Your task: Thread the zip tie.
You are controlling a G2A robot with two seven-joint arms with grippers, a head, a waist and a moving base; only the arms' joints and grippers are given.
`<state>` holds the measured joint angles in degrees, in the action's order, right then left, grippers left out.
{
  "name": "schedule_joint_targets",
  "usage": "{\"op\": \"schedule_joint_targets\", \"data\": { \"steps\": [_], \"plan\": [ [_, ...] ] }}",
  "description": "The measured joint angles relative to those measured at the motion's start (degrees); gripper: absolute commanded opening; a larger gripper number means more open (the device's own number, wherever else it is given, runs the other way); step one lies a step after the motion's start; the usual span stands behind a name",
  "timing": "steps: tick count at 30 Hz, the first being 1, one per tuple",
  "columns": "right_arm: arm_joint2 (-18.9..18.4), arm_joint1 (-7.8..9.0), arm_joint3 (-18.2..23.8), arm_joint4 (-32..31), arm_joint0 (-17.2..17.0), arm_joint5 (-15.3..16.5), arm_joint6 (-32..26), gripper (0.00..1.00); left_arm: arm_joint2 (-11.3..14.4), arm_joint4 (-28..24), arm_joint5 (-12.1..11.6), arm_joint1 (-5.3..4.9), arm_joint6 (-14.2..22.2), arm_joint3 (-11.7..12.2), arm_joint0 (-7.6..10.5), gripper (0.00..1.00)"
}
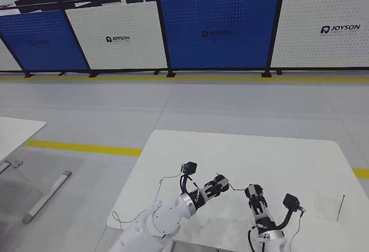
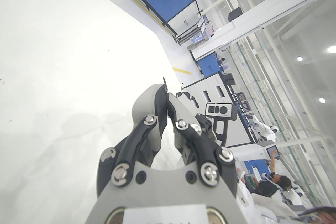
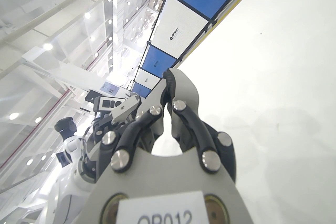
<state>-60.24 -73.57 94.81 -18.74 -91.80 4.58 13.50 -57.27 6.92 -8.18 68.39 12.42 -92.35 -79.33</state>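
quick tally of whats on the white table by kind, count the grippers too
zip tie, pinched in the left gripper: 1
thin dark strip lying near the table edge, likely a spare tie: 1
clear sheet by that strip: 1
grippers, the left one and the right gripper: 2
total: 5

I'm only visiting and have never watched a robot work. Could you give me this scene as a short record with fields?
Table: white, both arms over its near part
Zip tie: thin black strip running between the two arms
Left jaws: shut on the zip tie
Right jaws: shut; hold on the tie unclear
Aside: clear bag and a thin dark stick, on the right arm's side
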Motion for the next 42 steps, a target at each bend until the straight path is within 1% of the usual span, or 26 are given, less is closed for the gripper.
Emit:
{"op": "schedule_joint_targets", "data": {
  "steps": [3, 8, 16, 21, 25, 42],
  "plan": [
    [-0.04, -0.16, -0.08, -0.15, 0.07, -0.12, -0.05, 0.0, 0.0, 0.0, 0.0, 0.0, 0.0, 0.0, 0.0, 0.0],
    [-0.85, -0.23, 0.13, -0.22, -1.17, 1.44, 0.95, 0.0, 0.0, 0.0, 0.0, 0.0, 0.0, 0.0, 0.0, 0.0],
    [-1.42, -0.43, 0.78, -0.84, -2.08, 2.22, 1.15, 0.0, 0.0, 0.0, 0.0, 0.0, 0.0, 0.0, 0.0, 0.0],
    [-1.27, -0.68, 1.13, -1.44, -1.85, 1.35, 0.64, 0.0, 0.0, 0.0, 0.0, 0.0, 0.0, 0.0, 0.0, 0.0],
    [-1.08, -0.94, 1.07, -2.17, -1.55, -0.2, 0.99, 0.0, 0.0, 0.0, 0.0, 0.0, 0.0, 0.0, 0.0, 0.0],
    [-0.93, -1.74, 0.42, -2.53, -1.01, -0.87, -0.05, 0.0, 0.0, 0.0, 0.0, 0.0, 0.0, 0.0, 0.0, 0.0]
  ]
}}
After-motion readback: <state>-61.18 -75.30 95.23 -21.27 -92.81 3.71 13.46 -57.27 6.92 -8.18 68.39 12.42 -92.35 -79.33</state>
